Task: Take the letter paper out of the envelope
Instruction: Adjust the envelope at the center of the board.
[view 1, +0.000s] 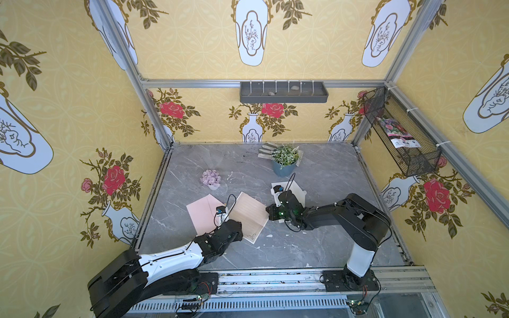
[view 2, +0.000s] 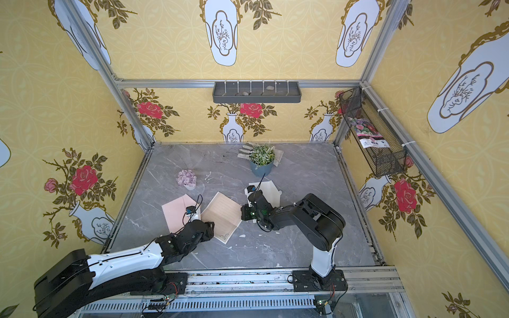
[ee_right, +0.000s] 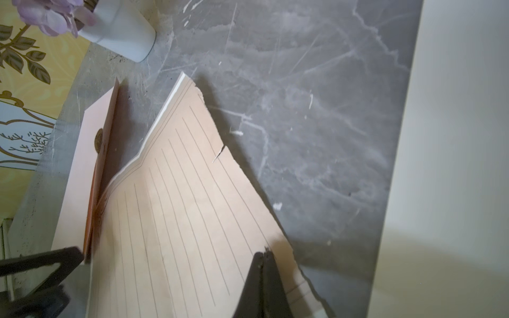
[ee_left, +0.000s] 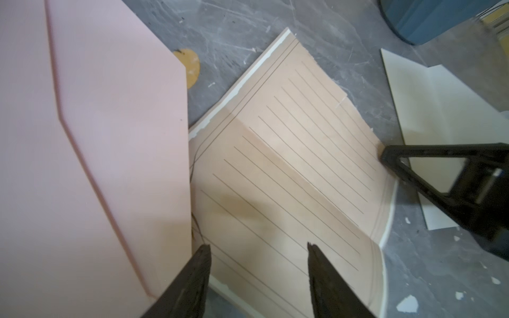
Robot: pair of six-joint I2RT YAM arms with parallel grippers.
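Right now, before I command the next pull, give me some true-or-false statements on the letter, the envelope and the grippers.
1. The right gripper is shut on an edge of the letter paper. True.
2. The left gripper is shut on the pink envelope. False: its jaws stand open above the letter paper, holding nothing.
3. Most of the letter paper lies outside the pink envelope. True.
4. The purple flower pot stands on the letter paper. False: it stands on the table, apart from the paper.
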